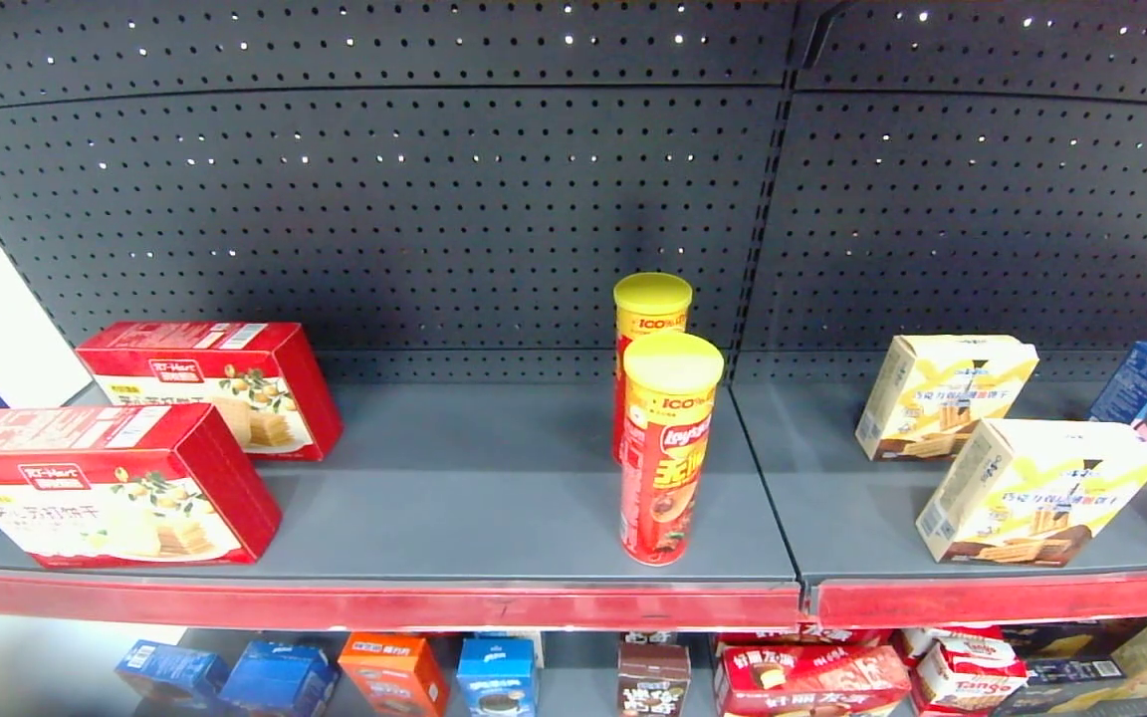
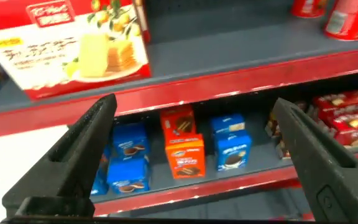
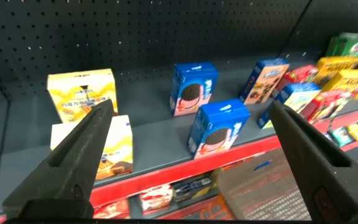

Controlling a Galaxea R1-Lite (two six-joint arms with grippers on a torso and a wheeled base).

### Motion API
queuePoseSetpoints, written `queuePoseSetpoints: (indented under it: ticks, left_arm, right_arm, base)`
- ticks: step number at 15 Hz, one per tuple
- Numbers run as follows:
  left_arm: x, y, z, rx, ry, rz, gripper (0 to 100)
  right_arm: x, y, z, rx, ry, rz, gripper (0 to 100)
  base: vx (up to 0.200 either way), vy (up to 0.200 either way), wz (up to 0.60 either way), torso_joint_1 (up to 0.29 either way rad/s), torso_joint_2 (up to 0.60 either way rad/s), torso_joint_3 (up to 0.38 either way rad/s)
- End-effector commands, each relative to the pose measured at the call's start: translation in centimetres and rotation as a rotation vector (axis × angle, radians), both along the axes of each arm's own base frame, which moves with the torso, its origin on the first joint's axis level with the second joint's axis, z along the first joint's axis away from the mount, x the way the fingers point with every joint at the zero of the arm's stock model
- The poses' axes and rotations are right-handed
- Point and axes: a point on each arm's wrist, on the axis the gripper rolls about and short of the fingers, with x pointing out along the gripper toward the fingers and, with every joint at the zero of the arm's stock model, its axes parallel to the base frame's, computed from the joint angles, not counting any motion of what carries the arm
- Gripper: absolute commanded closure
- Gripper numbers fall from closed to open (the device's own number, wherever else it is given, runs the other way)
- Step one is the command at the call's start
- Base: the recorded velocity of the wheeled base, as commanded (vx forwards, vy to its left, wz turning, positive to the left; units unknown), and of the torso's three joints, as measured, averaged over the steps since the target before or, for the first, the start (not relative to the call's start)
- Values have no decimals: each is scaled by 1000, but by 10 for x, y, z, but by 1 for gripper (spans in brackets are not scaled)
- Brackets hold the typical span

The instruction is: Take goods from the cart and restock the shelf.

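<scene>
- Your left tool (image 2: 192,104) is spread wide with nothing in it. It hangs in front of the shelf's red front edge, below the nearer red biscuit box (image 1: 111,488).
- Your right tool (image 3: 190,107) is just as wide and empty, facing the stretch with the yellow wafer boxes (image 1: 1032,493) and the blue cookie boxes (image 3: 217,127).
- The shelf (image 1: 494,498) is only thinly stocked:
  - two red biscuit boxes at the left, one behind the other
  - two yellow-lidded chip cans (image 1: 668,448) upright in the middle, front one near the edge
  - two wafer boxes to the right
- Bare deck lies between the biscuit boxes and the cans, and behind most rows, so I judge most of the restocking is still ahead of you.
- The lower shelf (image 1: 573,662) looks fuller.
- With both tools empty, your next step is likely to fetch an item from the cart.
</scene>
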Motion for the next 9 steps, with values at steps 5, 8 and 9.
queuePoseSetpoints:
  ticks: [5,8,9]
  left_arm:
    - [-3,5,-8,-93,-4,226,0]
    - [-3,5,-11,-92,19,219,0]
    - [-3,5,-11,-95,19,219,0]
  right_arm:
    - [-3,-1,1,4,-11,-1,0]
    - [-8,-3,-1,10,-20,-2,0]
    - [-10,-3,-2,14,-27,-2,0]
  base:
    - [0,0,0,0,0,0]
    - [0,0,0,0,0,0]
    - [0,0,0,0,0,0]
